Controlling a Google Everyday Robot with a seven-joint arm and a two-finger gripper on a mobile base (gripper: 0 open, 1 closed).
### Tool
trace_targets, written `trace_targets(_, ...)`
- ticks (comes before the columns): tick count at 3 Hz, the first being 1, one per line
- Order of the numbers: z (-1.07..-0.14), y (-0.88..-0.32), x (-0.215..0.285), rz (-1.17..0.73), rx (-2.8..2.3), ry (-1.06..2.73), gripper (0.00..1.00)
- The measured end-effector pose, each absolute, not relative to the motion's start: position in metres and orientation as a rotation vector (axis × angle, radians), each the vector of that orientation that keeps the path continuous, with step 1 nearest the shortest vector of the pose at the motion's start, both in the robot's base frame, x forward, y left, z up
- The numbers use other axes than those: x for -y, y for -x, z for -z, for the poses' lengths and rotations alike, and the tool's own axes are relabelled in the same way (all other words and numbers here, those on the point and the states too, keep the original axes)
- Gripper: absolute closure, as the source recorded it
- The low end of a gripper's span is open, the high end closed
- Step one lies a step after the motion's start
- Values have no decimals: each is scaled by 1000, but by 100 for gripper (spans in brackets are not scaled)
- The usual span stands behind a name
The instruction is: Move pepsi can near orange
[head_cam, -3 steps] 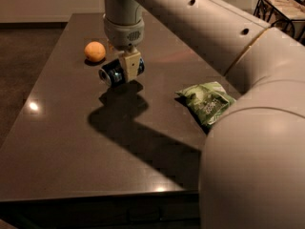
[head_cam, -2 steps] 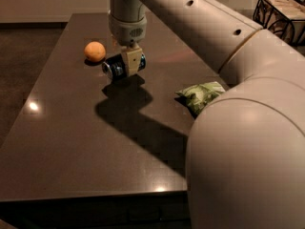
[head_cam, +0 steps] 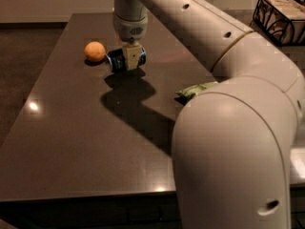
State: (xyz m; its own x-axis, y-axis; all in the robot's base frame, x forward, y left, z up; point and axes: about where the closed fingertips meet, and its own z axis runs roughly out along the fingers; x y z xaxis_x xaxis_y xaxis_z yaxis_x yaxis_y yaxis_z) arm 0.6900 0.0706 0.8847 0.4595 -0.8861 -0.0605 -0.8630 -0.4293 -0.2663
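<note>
The pepsi can (head_cam: 119, 60) is dark blue and lies sideways in my gripper (head_cam: 129, 58), which is shut on it just above the dark table (head_cam: 71, 128). The orange (head_cam: 95, 51) sits on the table just left of the can, a small gap apart. My arm reaches in from the right and hangs down over the can.
A green and white snack bag (head_cam: 193, 90) lies right of centre, partly hidden behind my arm's big elbow. A black wire basket (head_cam: 279, 18) with pale blocks stands at the far right. The table's left edge drops to brown floor.
My gripper has carried the can further back, nearly level with the orange. The arm's elbow now hides more of the snack bag.
</note>
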Motion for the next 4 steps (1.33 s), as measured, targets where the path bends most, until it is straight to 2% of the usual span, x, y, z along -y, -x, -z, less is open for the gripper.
trace_targets(2,-872,-719,-83,168,-1519,2488,100)
trace_targets(3,-866,-729,-90,164,-1513,2521,82)
trace_targets(4,-861,-736,-97,144,-1490,2534,59)
